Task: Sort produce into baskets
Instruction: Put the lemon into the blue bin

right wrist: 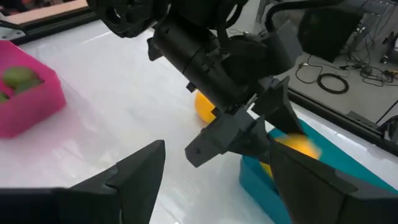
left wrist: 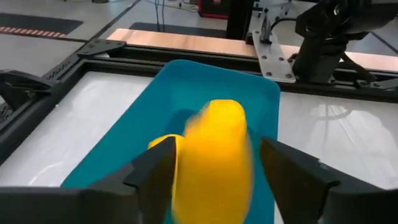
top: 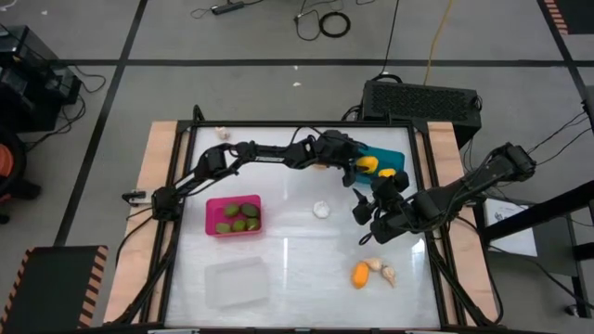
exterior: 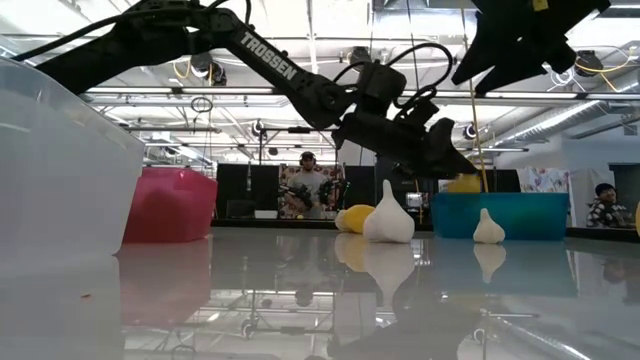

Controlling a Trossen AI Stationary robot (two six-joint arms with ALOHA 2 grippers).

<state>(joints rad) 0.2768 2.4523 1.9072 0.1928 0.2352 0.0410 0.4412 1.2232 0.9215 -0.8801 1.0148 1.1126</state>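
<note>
You see a yellow fruit (left wrist: 214, 155) over the teal basket (left wrist: 155, 99), olive-green fruits (top: 239, 216) in the magenta basket (top: 212, 221), whitish garlic bulbs (exterior: 388, 218) and an orange fruit (top: 360, 275) on the glossy white table (top: 297, 250)

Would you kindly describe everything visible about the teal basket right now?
The teal basket is a small rectangular bin of smooth, opaque plastic with rounded corners, standing upright at the table's far right, near the frame. Its mouth faces up. The left gripper hangs just above it with jaws apart, and a yellow fruit blurs between them over the basket. Whether that fruit touches the basket is unclear.
</note>
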